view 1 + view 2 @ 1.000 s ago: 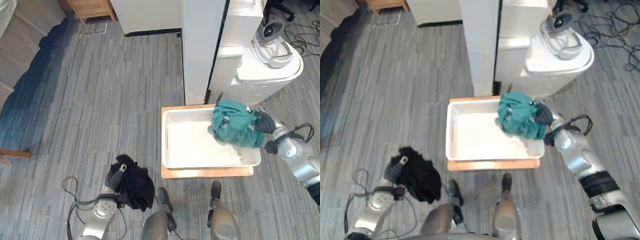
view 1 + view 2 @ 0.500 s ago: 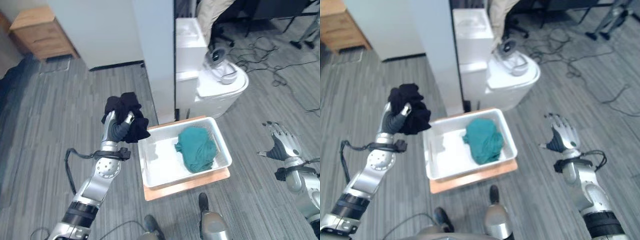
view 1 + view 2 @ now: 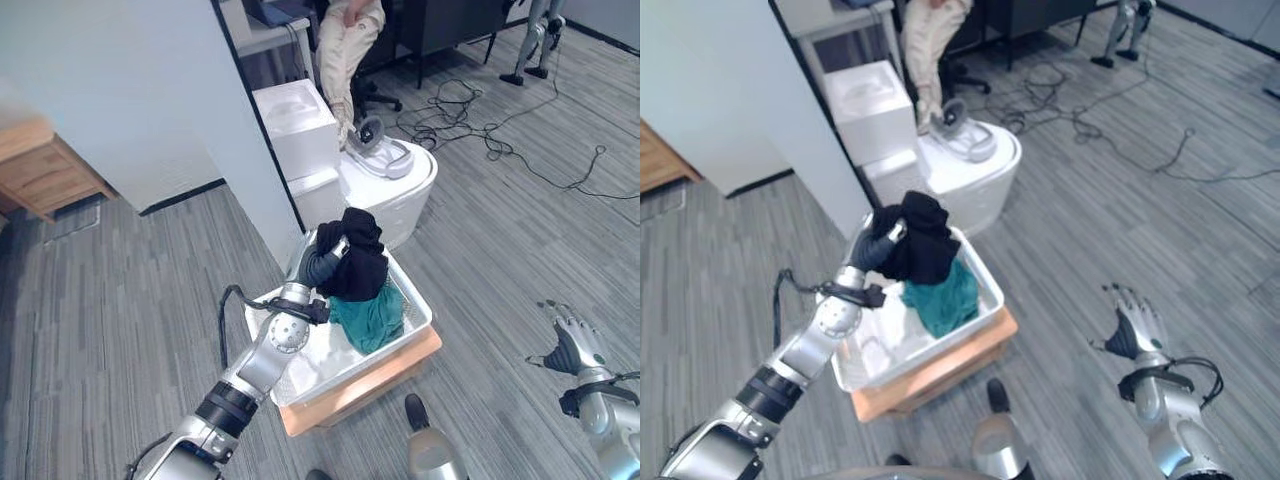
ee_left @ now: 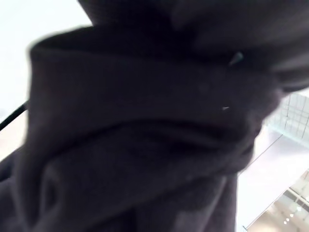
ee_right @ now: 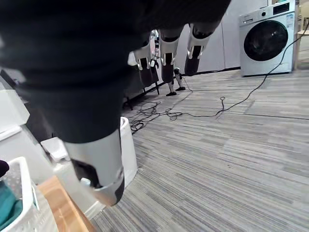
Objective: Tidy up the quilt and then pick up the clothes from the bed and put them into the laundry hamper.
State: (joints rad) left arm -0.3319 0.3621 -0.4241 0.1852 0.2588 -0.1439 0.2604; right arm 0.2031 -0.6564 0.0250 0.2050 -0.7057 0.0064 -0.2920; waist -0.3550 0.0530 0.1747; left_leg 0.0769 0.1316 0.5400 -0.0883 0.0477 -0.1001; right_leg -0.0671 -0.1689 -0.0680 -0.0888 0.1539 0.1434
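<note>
My left hand (image 3: 318, 265) is shut on a bunched black garment (image 3: 359, 262) and holds it just above the white laundry hamper (image 3: 412, 329). A teal garment (image 3: 371, 316) lies inside the hamper, under the black one. The left wrist view is taken up by the black garment (image 4: 145, 135), with the room's white walls and ceiling past it. My right hand (image 3: 572, 345) hangs open over the floor, well to the right of the hamper, with nothing in it; its fingers (image 5: 166, 48) are spread.
The hamper stands on a low wooden board (image 3: 395, 372). Behind it are white appliances (image 3: 385, 180) and a light partition wall (image 3: 130, 90). A wooden cabinet (image 3: 40, 175) stands far left. A seated person (image 3: 350, 35) and floor cables (image 3: 480, 110) are at the back.
The camera view has swung. My left hand has carried the black garment from beside the hamper to just over it, above the teal garment. My right hand has let go of the teal garment and is now open and clear.
</note>
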